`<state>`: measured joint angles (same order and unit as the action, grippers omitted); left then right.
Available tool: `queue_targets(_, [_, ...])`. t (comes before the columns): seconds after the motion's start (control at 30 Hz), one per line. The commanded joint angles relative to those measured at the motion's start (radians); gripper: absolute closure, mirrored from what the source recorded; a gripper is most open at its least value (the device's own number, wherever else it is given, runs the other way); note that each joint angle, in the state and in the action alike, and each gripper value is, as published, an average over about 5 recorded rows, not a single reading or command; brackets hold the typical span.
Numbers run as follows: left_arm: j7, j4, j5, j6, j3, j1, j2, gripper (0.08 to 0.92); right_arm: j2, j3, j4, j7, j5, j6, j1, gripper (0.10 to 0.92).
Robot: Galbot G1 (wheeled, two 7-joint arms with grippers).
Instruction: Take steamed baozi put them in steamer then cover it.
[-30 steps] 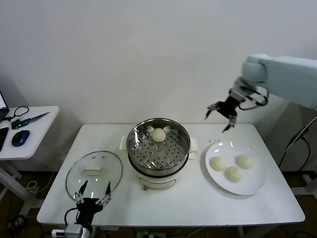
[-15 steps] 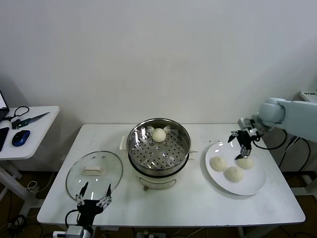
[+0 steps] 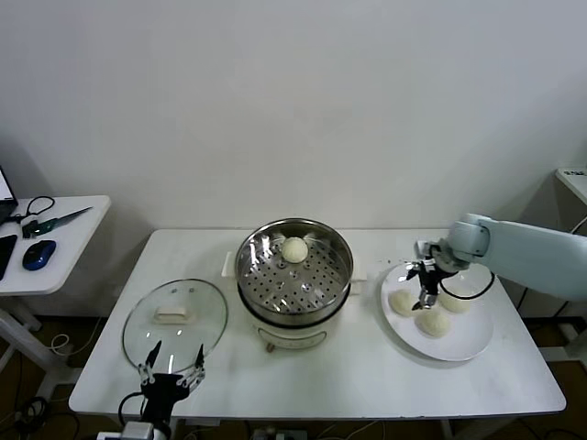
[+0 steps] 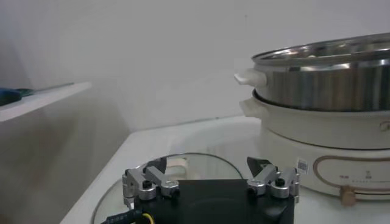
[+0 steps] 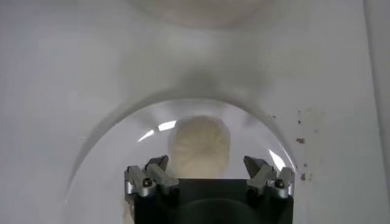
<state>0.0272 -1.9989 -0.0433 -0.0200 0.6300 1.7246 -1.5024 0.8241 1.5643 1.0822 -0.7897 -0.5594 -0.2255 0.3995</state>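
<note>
Right tool [image 3: 425,286], open, hangs over the plate [image 3: 468,341] with one baozi [image 5: 198,146] between its fingers; descending off-centre could squash or roll it. Left tool [image 3: 171,359] idles open beside the cover [image 3: 174,314].

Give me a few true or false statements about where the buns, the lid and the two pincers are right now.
1. One baozi sits inside the steamer. True.
2. The cover is on the steamer. False: it lies flat on the table, to the steamer's left.
3. Three buns remain on the white plate. True.
4. The right pincer holds a bun over the steamer. False: it is open, empty, above the plate's buns.
5. The left pincer is open near the cover. True.
</note>
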Motion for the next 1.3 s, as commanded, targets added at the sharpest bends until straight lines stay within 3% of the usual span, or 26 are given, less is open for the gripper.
queue_targets(0.03, [0.000, 0.000, 0.000, 0.001, 0.000, 0.002, 0.001, 0.177, 0.041, -0.091, -0.072, 0.012, 0.015, -0.037, -0.102, 0.203])
queue_targets(0.17, [-0.001, 0.001, 0.000, 0.004, 0.000, 0.005, 0.001, 0.177, 0.040, -0.089, -0.072, 0.004, 0.017, -0.036, -0.106, 0.208])
queue_targets(0.4, [-0.003, 0.000, 0.000, 0.005, 0.000, 0.006, 0.001, 0.177, 0.038, -0.090, -0.075, -0.002, 0.026, -0.032, -0.093, 0.311])
queue_targets(0.57, [-0.006, -0.003, -0.001, 0.005, 0.001, 0.006, 0.000, 0.177, 0.025, -0.068, -0.029, -0.018, 0.002, -0.030, -0.034, 0.328])
queue_targets(0.8, [-0.007, -0.014, -0.001, 0.003, 0.000, 0.007, 0.001, 0.177, 0.033, 0.175, 0.066, -0.136, -0.135, 0.016, 0.368, 0.330])
queue_targets(1.03, [-0.004, -0.020, 0.002, 0.000, -0.004, 0.004, 0.004, 0.177, 0.176, 0.257, 0.085, -0.256, -0.327, 0.047, 0.716, 0.330])
queue_targets(1.3, [-0.001, -0.023, 0.002, -0.005, -0.014, -0.013, 0.004, 0.177, 0.434, 0.116, 0.291, -0.113, -0.518, -0.081, 0.713, 0.330])
